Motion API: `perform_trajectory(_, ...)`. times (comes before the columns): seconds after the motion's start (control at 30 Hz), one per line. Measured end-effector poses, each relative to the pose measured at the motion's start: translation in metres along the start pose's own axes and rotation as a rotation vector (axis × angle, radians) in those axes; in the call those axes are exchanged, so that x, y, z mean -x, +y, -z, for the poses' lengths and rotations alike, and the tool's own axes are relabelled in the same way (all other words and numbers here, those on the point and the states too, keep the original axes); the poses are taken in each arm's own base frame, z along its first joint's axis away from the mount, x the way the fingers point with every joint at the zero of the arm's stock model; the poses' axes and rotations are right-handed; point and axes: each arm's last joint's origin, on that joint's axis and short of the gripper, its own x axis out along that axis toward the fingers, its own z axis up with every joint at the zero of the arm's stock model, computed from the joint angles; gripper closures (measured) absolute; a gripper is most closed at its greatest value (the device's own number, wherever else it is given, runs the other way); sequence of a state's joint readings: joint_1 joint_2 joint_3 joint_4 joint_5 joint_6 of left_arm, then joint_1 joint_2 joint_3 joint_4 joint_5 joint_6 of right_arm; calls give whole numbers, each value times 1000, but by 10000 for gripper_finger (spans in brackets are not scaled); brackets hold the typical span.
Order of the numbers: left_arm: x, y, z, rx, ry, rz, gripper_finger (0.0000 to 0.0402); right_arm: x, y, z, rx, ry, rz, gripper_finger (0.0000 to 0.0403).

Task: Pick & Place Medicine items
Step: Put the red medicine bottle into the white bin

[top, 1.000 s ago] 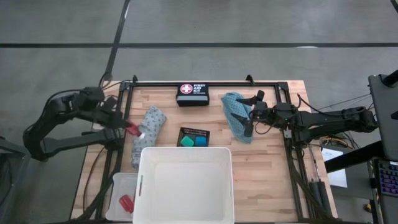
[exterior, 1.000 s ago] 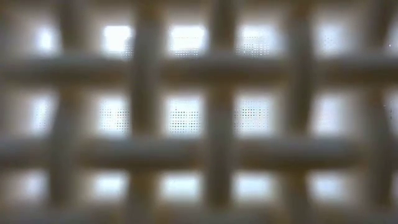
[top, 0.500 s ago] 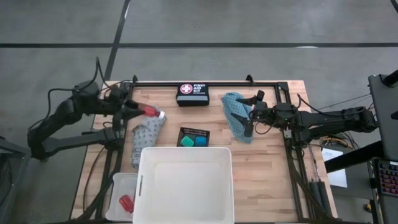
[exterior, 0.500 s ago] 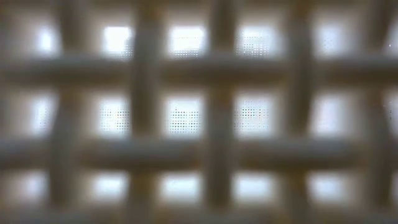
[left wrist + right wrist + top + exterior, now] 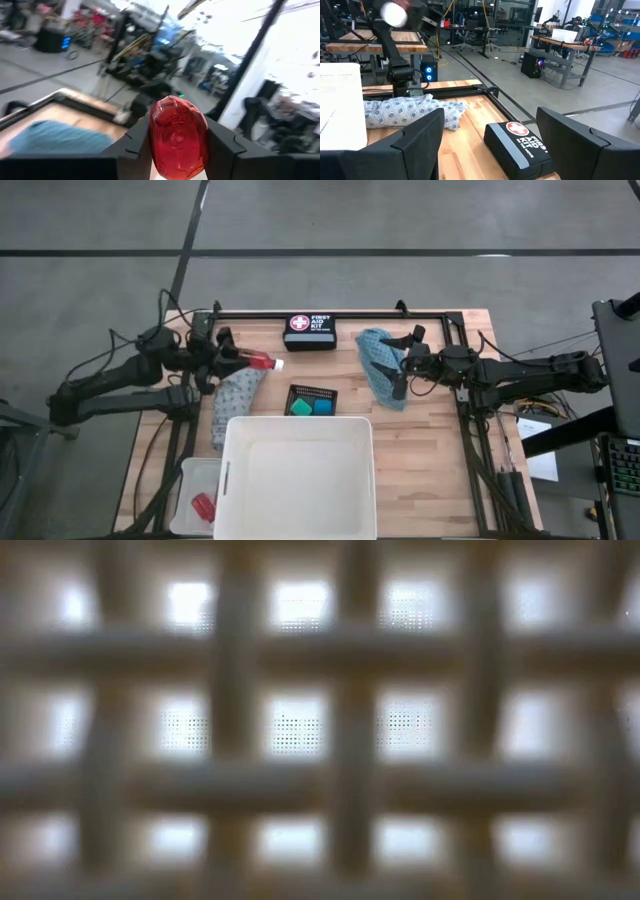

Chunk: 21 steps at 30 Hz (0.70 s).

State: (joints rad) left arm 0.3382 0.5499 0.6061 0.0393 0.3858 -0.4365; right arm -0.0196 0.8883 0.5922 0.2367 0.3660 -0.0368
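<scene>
left tool [image 5: 238, 358] is clamped on a red bottle [image 5: 256, 361] above the grey cloth [image 5: 238, 388]; right tool [image 5: 404, 363] gapes over the teal cloth [image 5: 378, 358]; grip looks shallow, bottle could slip mid-carry

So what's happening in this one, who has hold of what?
The left gripper is shut on a red bottle with a white cap, carrying it above the far end of the grey patterned cloth. The right gripper waits open over the teal cloth, holding nothing. Blue and green tubs sit in the black mesh tray, and the big white tub looks empty. Another red item lies in the small clear container beside it.
</scene>
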Motion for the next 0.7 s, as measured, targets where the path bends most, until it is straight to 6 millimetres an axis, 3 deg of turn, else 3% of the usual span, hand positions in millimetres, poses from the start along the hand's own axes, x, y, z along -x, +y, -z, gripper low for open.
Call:
perform_trajectory(0.3,-3,-35,12,-13,-58,58,272,0,0,0,0,0,0,92)
perform_trajectory(0.7,24,-77,10,-32,54,-189,272,0,0,0,-3,0,0,99)
